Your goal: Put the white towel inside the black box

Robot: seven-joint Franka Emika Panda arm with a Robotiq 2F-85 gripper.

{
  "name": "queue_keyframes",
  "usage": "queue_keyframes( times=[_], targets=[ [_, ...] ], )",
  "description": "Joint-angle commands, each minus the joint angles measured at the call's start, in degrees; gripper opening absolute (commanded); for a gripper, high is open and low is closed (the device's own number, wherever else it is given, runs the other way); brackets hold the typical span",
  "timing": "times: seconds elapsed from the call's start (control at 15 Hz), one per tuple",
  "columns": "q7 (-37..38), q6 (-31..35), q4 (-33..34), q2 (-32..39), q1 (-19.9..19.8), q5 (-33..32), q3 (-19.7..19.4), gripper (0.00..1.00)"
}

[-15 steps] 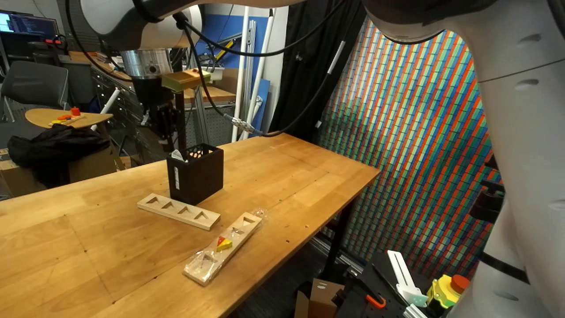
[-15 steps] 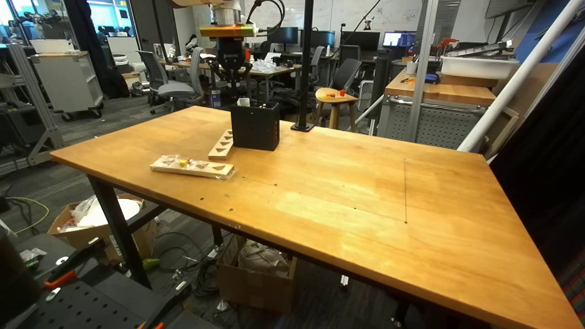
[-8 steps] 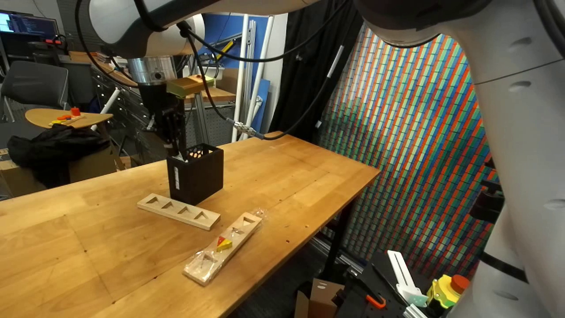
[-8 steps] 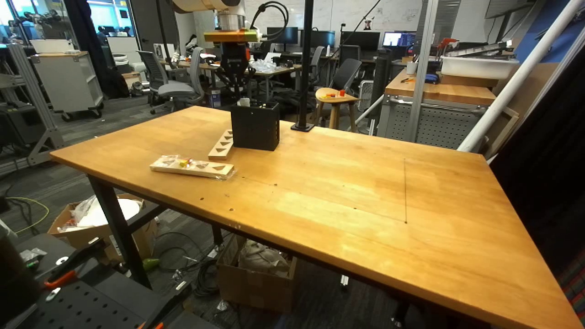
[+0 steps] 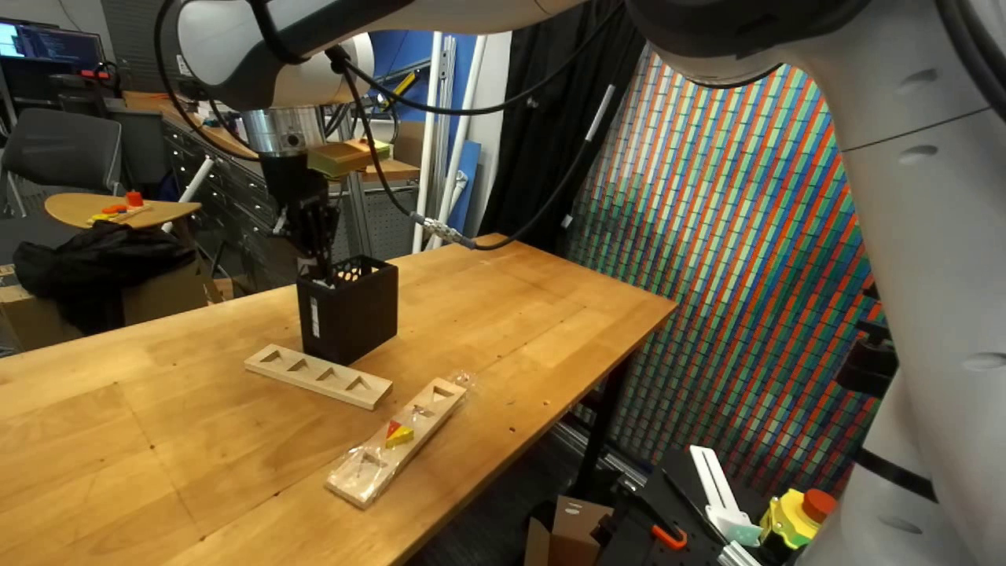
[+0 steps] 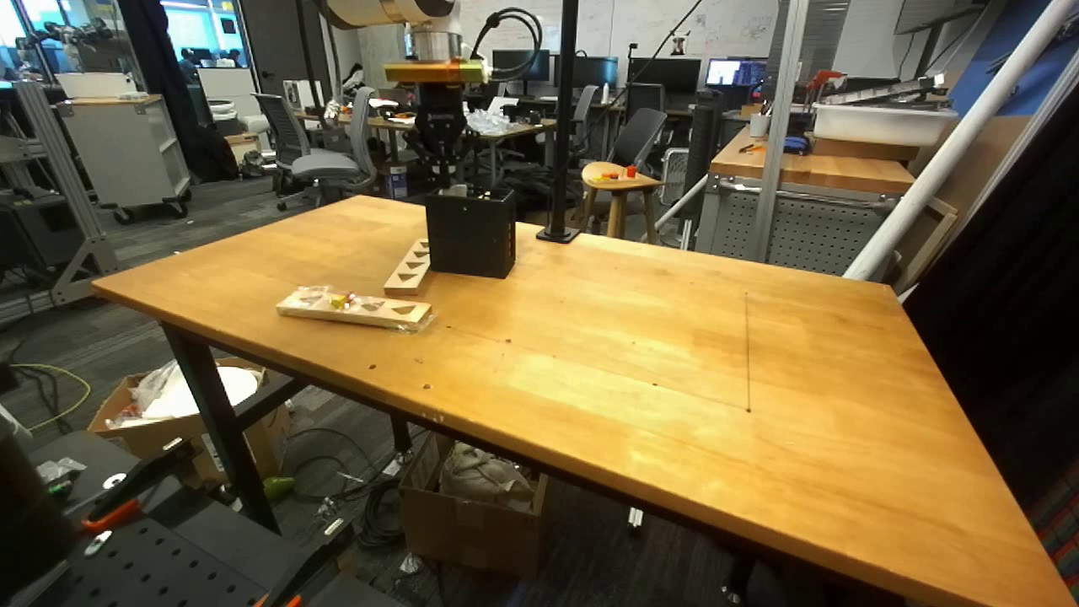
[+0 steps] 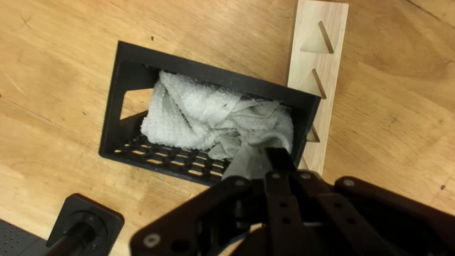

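The black box point(image 5: 350, 318) stands upright on the table in both exterior views, seen there as a dark block point(image 6: 470, 234). From above, the wrist view looks into the box, past its rim point(image 7: 213, 76), at the crumpled white towel point(image 7: 192, 113) lying inside. One end of the cloth rises at the box's near right corner, close beside the fingertips. My gripper point(image 7: 279, 160) is shut, its fingers together over that corner, with no cloth seen pinched between them. In an exterior view the gripper point(image 5: 318, 271) points down at the box opening; its tips are partly hidden by the rim.
A pale slotted block point(image 5: 318, 377) lies close against the box. Another block point(image 5: 397, 444), in clear wrap with red and yellow pieces, sits nearer the table edge. A black post point(image 6: 560, 126) rises from the table behind the box, its base point(image 7: 85, 227) showing in the wrist view.
The gripper has moved down and to the right in both exterior views, from above the box's edge to its opening. The towel end that stuck up over the rim now shows less.
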Motion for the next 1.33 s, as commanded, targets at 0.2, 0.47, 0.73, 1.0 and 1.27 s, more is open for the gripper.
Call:
queue_keyframes(
  times=[0.2, 0.47, 0.73, 1.0, 1.27],
  targets=[
    [-0.3, 1.5, -1.6, -0.6, -1.3, 1.4, 0.2, 0.01],
    [-0.4, 2.5, -2.7, -0.6, -2.0, 1.9, 0.3, 0.01],
    [-0.6, 3.7, -3.9, -0.8, -2.8, 2.9, 0.3, 0.01],
    [-1.0, 5.3, -5.3, -0.8, -3.7, 4.2, 0.4, 0.01],
    [-1.4, 7.0, -6.2, -0.3, -4.3, 5.6, 0.6, 0.01]
  ],
)
